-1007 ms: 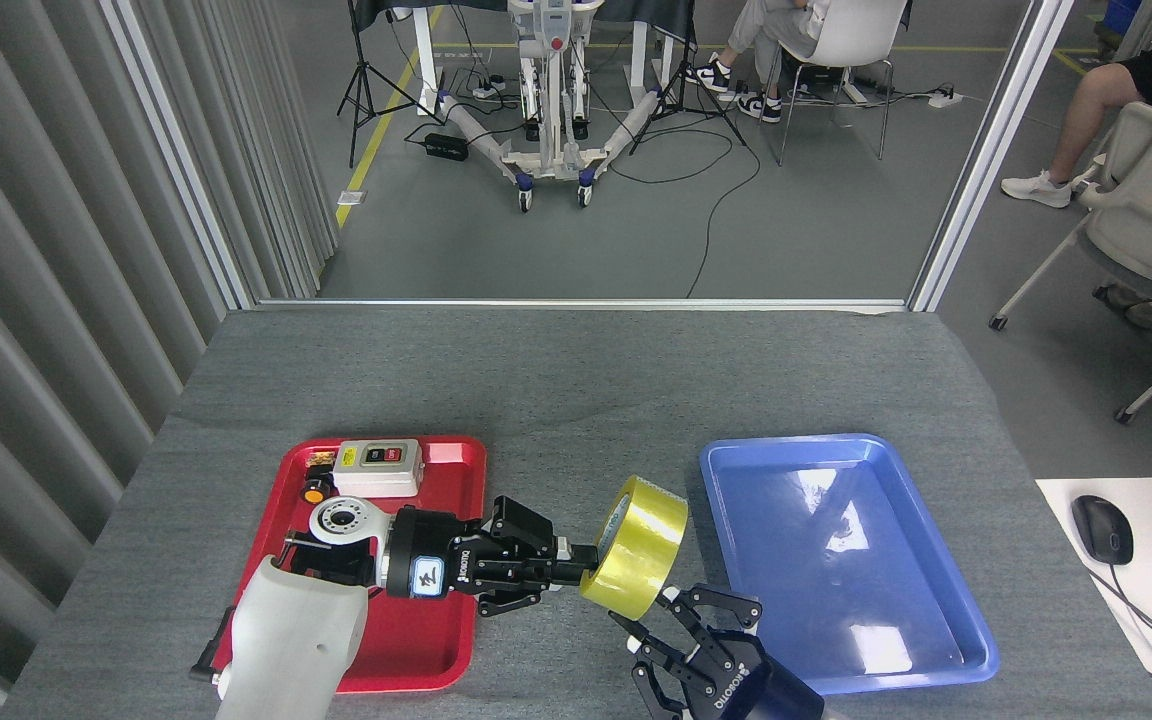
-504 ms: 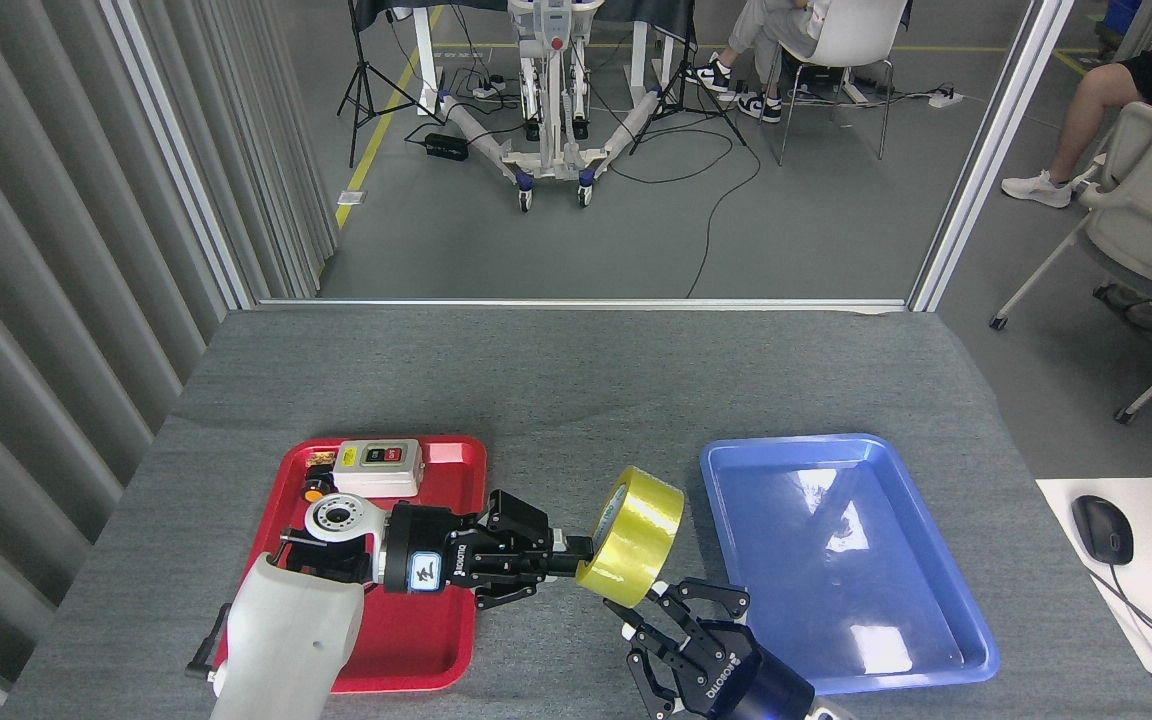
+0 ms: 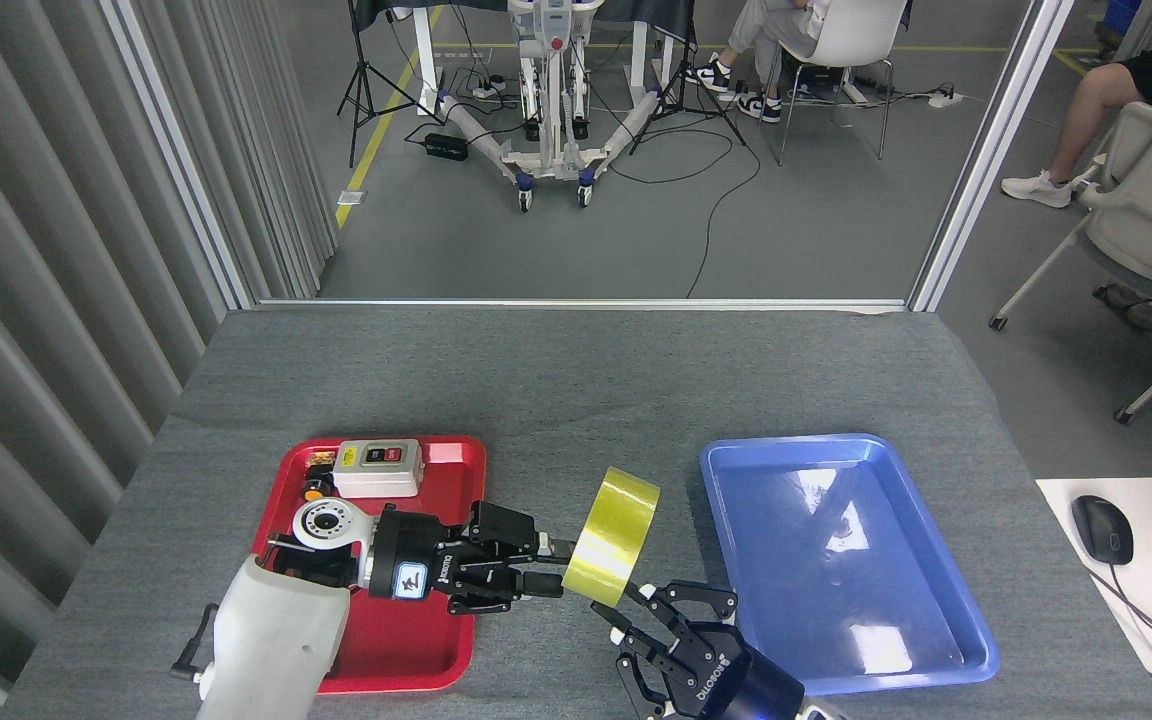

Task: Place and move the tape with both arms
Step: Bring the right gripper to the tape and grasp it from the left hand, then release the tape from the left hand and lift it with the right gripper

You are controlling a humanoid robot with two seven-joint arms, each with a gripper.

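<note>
Tape (image 3: 612,535) pinched by right fingers; left fingers spread; blue tray (image 3: 946,640) empty.

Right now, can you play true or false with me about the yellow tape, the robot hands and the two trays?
1. The right gripper holds the tape. True.
2. The tape lies flat inside the blue tray. False: it is held up on edge between the two trays, and nothing lies in the blue tray.
3. The left gripper is open just beside the tape. True.
4. The red tray has nothing in it. False: a white switch box sits at its far end.
5. The red tray is on the robot's right. False: it is on the left.
</note>
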